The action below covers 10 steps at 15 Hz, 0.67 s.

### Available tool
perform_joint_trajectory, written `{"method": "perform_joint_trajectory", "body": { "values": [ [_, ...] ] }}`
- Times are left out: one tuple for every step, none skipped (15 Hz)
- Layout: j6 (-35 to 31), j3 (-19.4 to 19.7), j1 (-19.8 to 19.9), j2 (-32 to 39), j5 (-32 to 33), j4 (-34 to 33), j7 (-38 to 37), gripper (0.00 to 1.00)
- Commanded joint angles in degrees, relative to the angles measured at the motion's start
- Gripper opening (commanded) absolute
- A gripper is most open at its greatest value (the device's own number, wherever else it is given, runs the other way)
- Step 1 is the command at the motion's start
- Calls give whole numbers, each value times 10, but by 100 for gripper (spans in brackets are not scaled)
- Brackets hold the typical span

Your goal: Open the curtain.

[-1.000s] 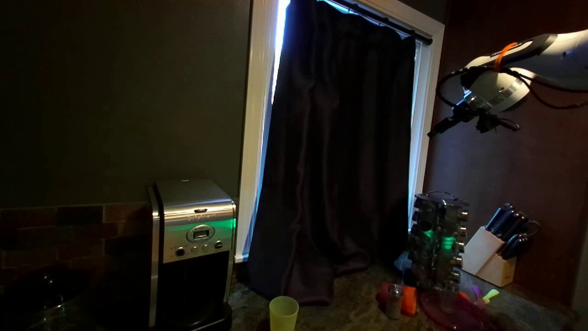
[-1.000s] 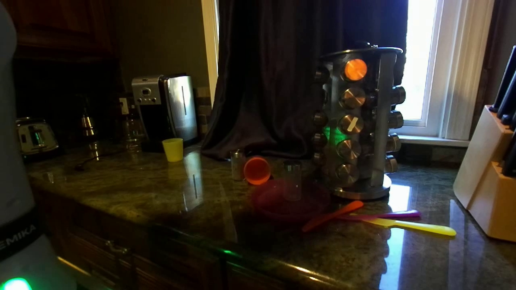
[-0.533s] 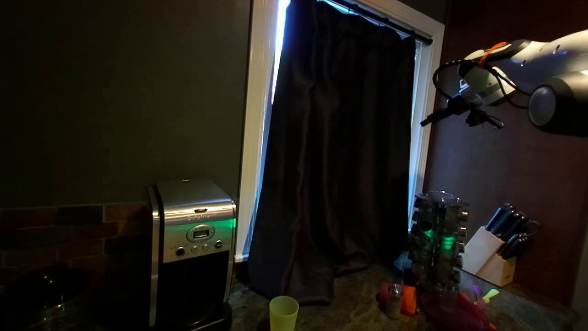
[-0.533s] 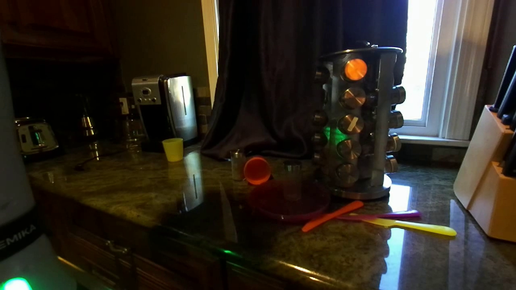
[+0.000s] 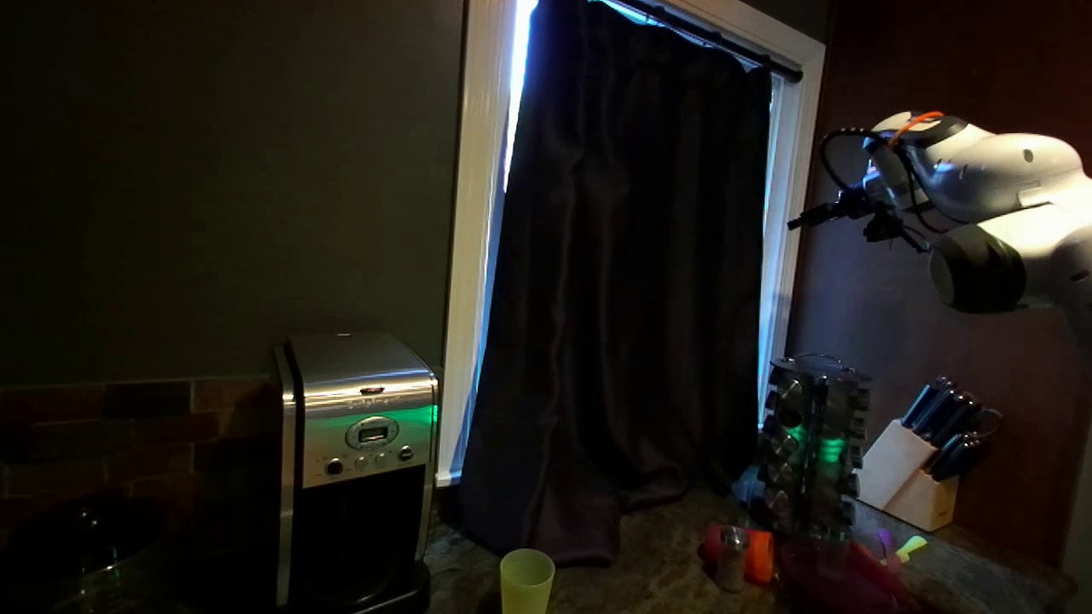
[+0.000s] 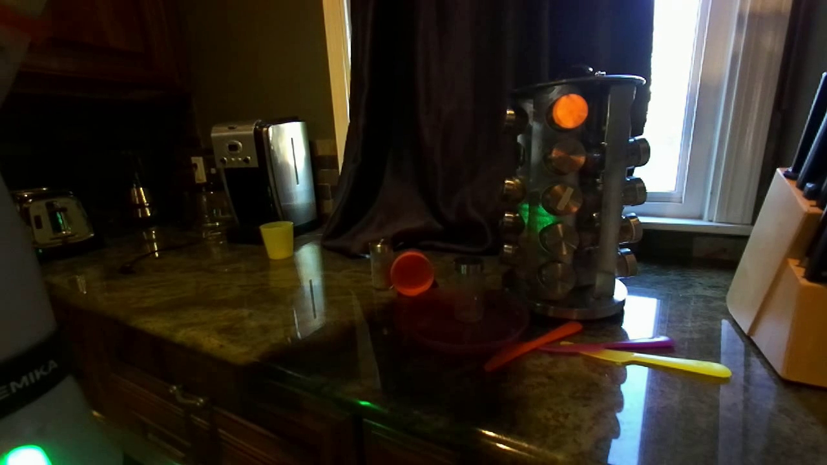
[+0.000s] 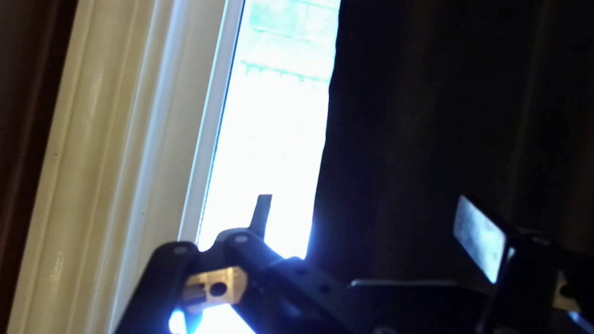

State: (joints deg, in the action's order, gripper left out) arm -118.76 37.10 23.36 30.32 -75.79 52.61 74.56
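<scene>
The dark curtain hangs in folds from a rod over the window, its lower end lying on the counter. In an exterior view its lower part shows behind the spice rack. My gripper is raised at the window's right side, near the curtain's right edge in that exterior view. In the wrist view the gripper is open and empty. One finger is against the bright window gap and the other in front of the dark curtain, so the curtain's edge runs between them. I cannot tell how far the fabric is from the fingertips.
A metal spice rack stands on the counter before the window, below the gripper. A knife block stands beside it. A coffee maker, a yellow cup and a white window frame also show.
My gripper has moved up slightly in an exterior view and its tilt has changed. More of the arm has come into view there. The curtain has not visibly moved.
</scene>
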Motion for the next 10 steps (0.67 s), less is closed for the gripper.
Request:
{"method": "perform_joint_trajectory", "body": {
  "values": [
    [12, -32, 64, 85, -61, -126, -20, 100],
    [14, -40, 74, 99, -69, -147, -19, 100],
    [15, -49, 81, 111, -76, -163, -19, 100],
    [19, -58, 87, 121, -81, -177, -18, 100],
    [19, -66, 91, 130, -86, -189, -16, 100],
    [20, -72, 94, 138, -86, -200, -14, 96],
    [-7, -161, 120, 124, -20, -190, -9, 84],
    [-11, -182, 129, 133, -13, -203, -8, 72],
    [-10, -211, 140, 139, -2, -213, -16, 70],
    [-9, -236, 151, 146, 8, -225, -18, 63]
  ]
}}
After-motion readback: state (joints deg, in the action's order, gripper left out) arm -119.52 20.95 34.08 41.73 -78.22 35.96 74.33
